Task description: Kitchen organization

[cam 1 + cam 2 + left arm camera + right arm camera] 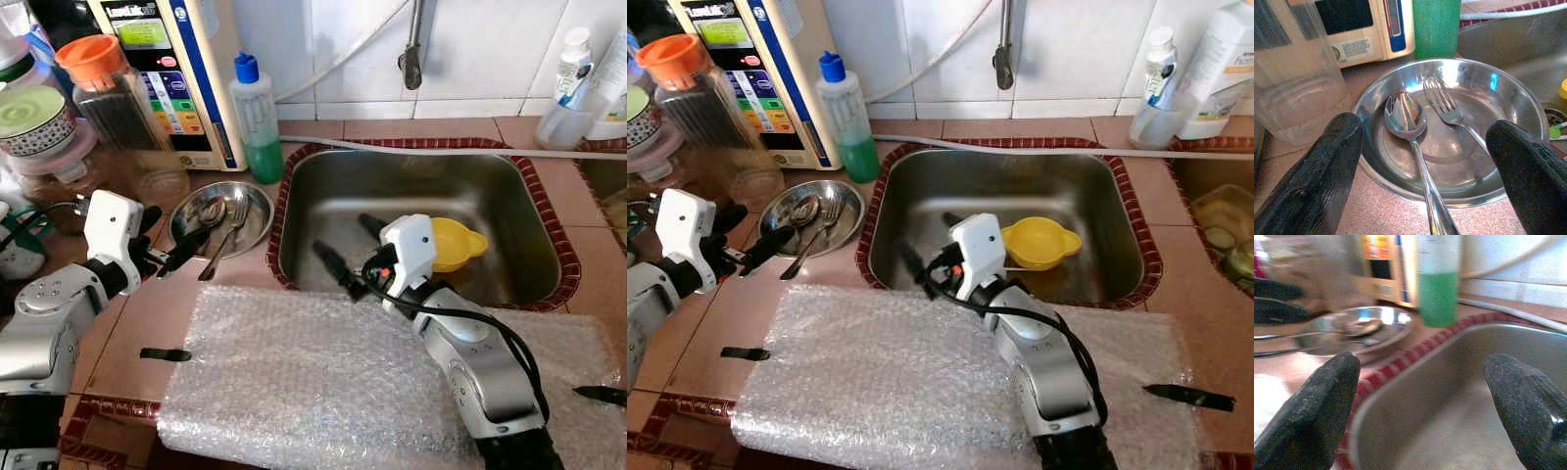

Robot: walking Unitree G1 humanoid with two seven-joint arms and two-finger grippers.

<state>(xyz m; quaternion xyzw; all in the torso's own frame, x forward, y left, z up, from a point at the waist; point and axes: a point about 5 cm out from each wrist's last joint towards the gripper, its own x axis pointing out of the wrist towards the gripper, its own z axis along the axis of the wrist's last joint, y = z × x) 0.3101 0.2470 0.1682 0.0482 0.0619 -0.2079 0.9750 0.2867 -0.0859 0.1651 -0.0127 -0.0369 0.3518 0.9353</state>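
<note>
Hovering open, left tool faces spoon; right tool open over sink

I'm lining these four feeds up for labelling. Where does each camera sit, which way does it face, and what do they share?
Left eye, right eye: on the head, looking down at the counter, sink and bubble wrap; both silver arms show.
Left wrist: looks along the open left end effector at the steel plate holding a spoon and fork.
Right wrist: looks along the open right end effector over the sink's edge.
Shared: plate, green bottle.
</note>
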